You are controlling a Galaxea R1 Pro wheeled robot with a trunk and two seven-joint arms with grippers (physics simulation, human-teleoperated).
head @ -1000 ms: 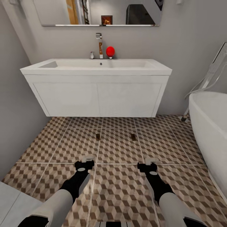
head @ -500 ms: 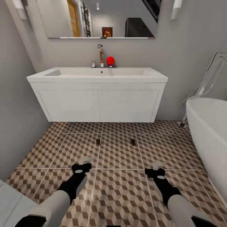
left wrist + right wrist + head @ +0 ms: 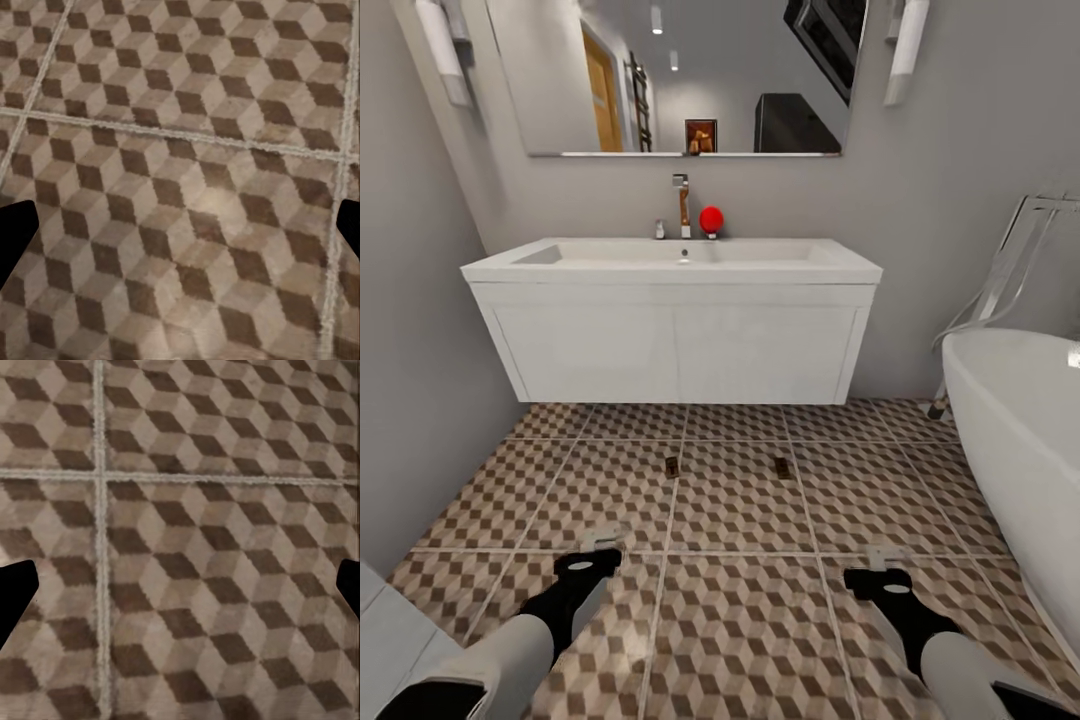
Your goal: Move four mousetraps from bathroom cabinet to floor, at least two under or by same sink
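Two mousetraps lie flat on the bathroom floor [image 3: 740, 500] just in front of the sink [image 3: 672, 262]: the left mousetrap [image 3: 671, 467] sits on a grout line, and the right mousetrap [image 3: 782, 468] lies apart from it, on the tile toward the bathtub [image 3: 1020, 440]. Both are near the front edge of the vanity but not under it. Just right of the tap a small red ball [image 3: 711, 219] stands on the sink top.

My judgement is that the first half of the task is done, since two traps are next to the same sink, and the robot is now between placements. The next move probably calls for turning away to go to the cabinet for the other two traps, with care not to drive over the ones on the floor.

The left gripper [image 3: 603, 548] and the right gripper [image 3: 884, 560] hang low over bare tiles, well back from the sink. In each wrist view the fingers stand wide apart at the edges and nothing is between them, so both are open and empty.

Compared with one second ago, the sink looks smaller and more of the mirror [image 3: 680, 75] shows; the camera has backed away. The traps keep their places on the tiles.
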